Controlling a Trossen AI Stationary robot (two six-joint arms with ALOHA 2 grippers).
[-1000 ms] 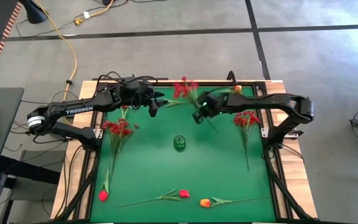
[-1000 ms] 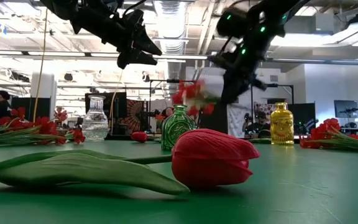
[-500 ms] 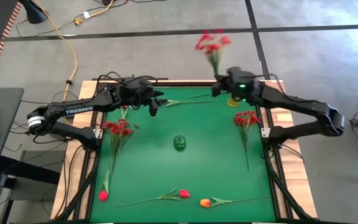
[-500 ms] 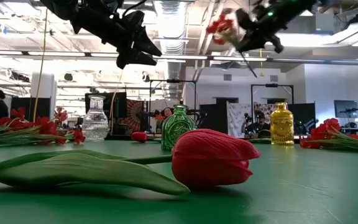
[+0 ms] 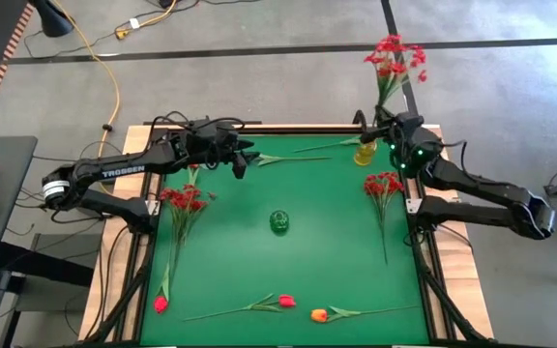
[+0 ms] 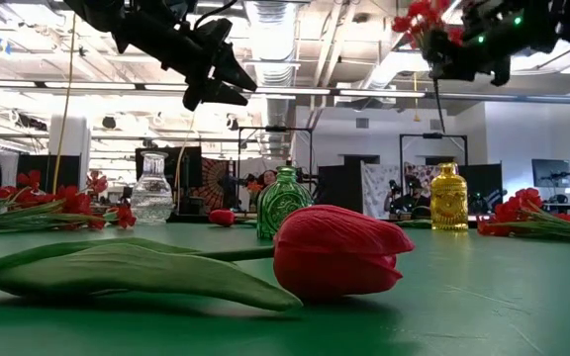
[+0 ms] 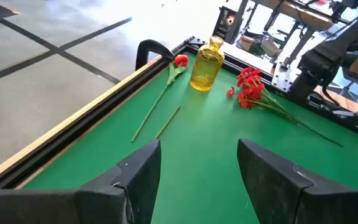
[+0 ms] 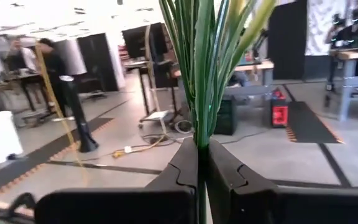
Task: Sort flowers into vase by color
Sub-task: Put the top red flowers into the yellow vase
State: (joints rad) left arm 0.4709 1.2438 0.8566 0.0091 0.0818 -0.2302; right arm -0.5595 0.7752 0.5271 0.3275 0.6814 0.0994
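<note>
Left gripper (image 5: 243, 160): unmoved above the surface's (image 5: 288, 261) far left, fingers (image 7: 135, 171) spread, empty.
Green vase (image 5: 278, 222): mid-surface, same spot.
Red spray (image 5: 395, 58): carried rightward, now above yellow vase (image 5: 365, 153).
Right gripper (image 5: 392, 124): fingers (image 8: 185, 165) pinching spray stems.

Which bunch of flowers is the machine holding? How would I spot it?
Find the green table, then go to its far right corner, where the yellow vase stands. Above it, the right gripper clamps the stems of a spray of small red blossoms. It is the only bunch in the air; the others lie flat.
</note>
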